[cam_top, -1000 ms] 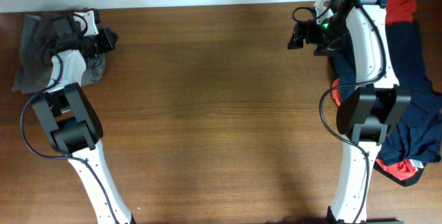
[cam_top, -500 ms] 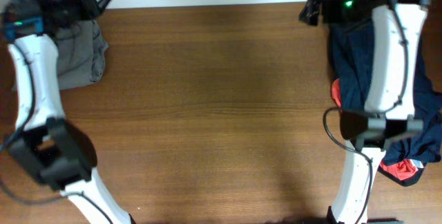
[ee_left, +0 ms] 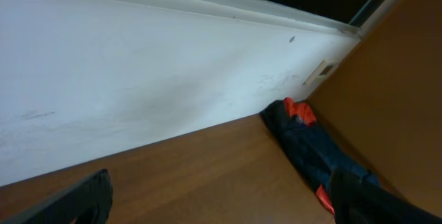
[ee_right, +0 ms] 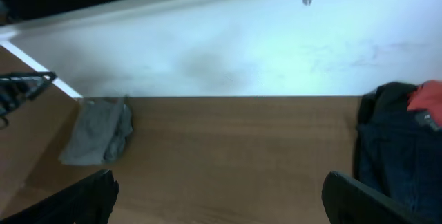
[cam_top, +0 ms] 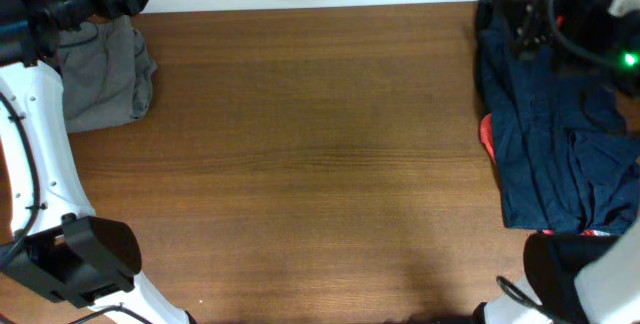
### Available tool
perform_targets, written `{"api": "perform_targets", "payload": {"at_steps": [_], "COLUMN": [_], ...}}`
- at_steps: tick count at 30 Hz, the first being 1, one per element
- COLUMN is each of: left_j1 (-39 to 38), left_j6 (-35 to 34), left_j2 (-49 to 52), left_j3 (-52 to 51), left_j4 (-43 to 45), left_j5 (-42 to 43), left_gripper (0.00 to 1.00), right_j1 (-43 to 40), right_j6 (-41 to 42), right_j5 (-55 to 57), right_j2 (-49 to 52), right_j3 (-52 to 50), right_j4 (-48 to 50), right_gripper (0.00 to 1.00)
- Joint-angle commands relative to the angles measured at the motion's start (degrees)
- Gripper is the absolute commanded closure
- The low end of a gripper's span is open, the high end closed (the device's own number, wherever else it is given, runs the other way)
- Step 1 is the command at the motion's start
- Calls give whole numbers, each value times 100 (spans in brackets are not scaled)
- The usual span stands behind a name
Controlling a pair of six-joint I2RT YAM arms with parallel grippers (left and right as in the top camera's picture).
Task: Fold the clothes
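Left claw point(ee_left: 219, 179) spread, empty, grey-khaki cotton shorts point(cam_top: 105, 79) bunched just beside it; right claw point(ee_right: 215, 179) also spread, dark navy garment point(cam_top: 550, 134) heaped near it on the brown wooden tabletop point(cam_top: 320, 164).

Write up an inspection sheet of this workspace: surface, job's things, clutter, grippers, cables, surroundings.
Surface: wooden table, the middle bare.
Job's things: grey shorts in a compact bundle at the far left corner; navy garment heaped along the right side, red garment showing at its edge.
Clutter: nothing seen.
Grippers: left gripper and right gripper both have jaws open and hold nothing.
Cables: black cable runs along the left arm.
Surroundings: white wall behind the table's far edge.
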Motion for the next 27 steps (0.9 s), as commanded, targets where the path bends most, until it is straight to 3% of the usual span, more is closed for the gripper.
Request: {"api": "perform_targets", "payload": {"at_steps": [1,5,9,14,20,27], "left_j1": [-9,-9,-9,-9,-9,-9], "left_j6": [4,4,4,4,4,4], "left_j2": [31,31,31,31,31,31], "left_j3": [-20,-20,-20,-20,-20,-20], "left_j4": [-4,-7,-7,-7,-4,-4], "left_j5": [76,76,76,76,76,76], "left_gripper": [1,1,1,1,1,1], "right_j1": [39,-11,-2,-4,-9,-15], "right_j6": [61,-208,-302,-1246,-1773,-1775], "right_j5": [-31,50,813,911,914,1025], "right_j2": [35,72,-168,-892,-2365,-4577], "right_j3": [-13,-20,-173,-1410,-4181,-8693], "right_j4": [-33,-33,11,933,2682,5552], "right_gripper": [1,1,1,1,1,1]}}
